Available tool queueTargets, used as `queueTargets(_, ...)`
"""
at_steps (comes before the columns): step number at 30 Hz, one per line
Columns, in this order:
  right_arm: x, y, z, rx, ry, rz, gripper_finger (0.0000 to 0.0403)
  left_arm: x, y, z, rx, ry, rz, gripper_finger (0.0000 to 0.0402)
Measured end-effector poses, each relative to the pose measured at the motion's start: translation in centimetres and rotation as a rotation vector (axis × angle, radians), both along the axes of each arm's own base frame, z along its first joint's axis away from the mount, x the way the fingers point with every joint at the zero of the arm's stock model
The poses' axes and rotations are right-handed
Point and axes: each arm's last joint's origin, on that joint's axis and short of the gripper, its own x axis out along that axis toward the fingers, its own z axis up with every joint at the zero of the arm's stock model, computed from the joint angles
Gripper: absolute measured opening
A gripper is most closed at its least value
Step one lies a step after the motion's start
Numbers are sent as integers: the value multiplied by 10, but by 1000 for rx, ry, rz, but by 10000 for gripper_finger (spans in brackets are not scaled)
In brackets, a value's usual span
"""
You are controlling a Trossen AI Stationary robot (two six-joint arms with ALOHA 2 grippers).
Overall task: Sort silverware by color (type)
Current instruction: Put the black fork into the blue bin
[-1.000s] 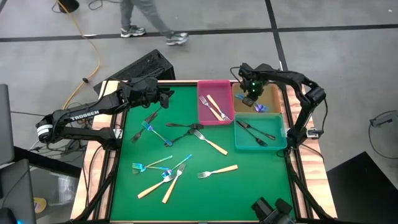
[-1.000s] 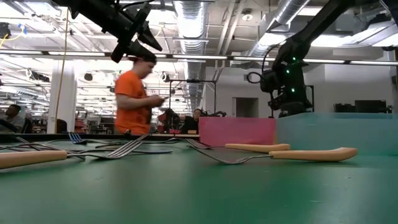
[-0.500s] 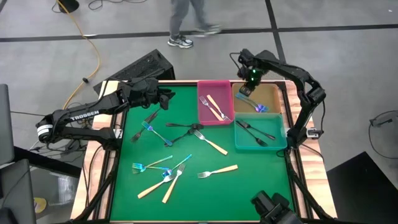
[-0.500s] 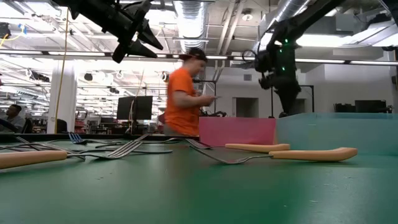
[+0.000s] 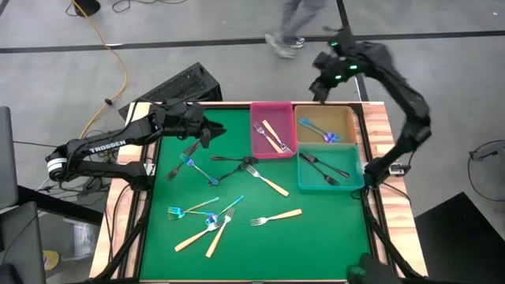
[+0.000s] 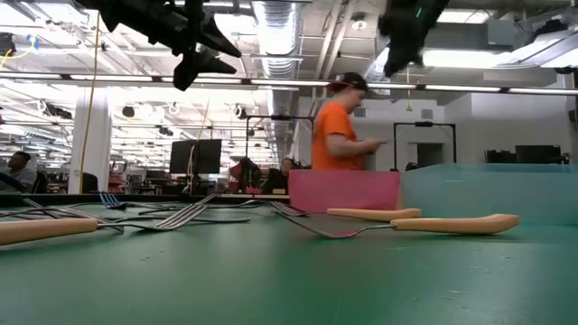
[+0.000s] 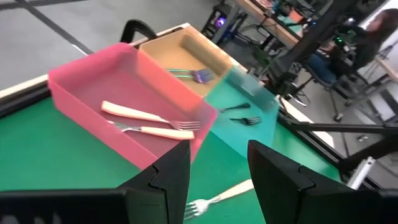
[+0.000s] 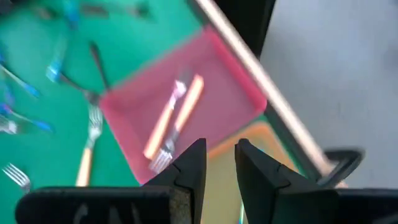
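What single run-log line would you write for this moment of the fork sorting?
left pincer: open, empty, above mat's far left | right pincer: open, empty, raised behind tan bin | pink bin: two tan-handled forks | loose forks remain

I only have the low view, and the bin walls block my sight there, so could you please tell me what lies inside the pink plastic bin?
Observer: The pink plastic bin holds two silver forks with tan handles.
Operator: Thank you. What is in the translucent teal bin beside it?
Observer: Two dark black metal forks lie in it.
Operator: Is there any other container that I cannot see?
Observer: Yes, a tan tray sits behind the teal bin, next to the pink one, with shiny iridescent blue forks in it.
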Motion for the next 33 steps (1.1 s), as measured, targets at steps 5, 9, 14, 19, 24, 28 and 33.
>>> queueTargets(5,-38,49,51,-147,-169,33,109,1,-1,2,-9,-24,-52,144)
queueTargets(9,-68,89,73,-222,-261,59,109,3,-6,5,-7,-58,-121,144)
queueTargets(14,-99,127,81,-220,-337,8,109,8,-16,6,21,-76,-212,144)
queueTargets(19,-119,153,71,-177,-364,-37,109,12,-30,4,15,-61,-310,144)
queueTargets(24,-131,168,48,-101,-373,-94,109,13,-46,-3,-21,22,-363,144)
queueTargets(28,-136,174,26,-63,-382,-127,109,10,-53,-14,1,162,-284,144)
queueTargets(33,-136,174,4,-69,-467,-165,109,6,-49,-21,36,270,-98,144)
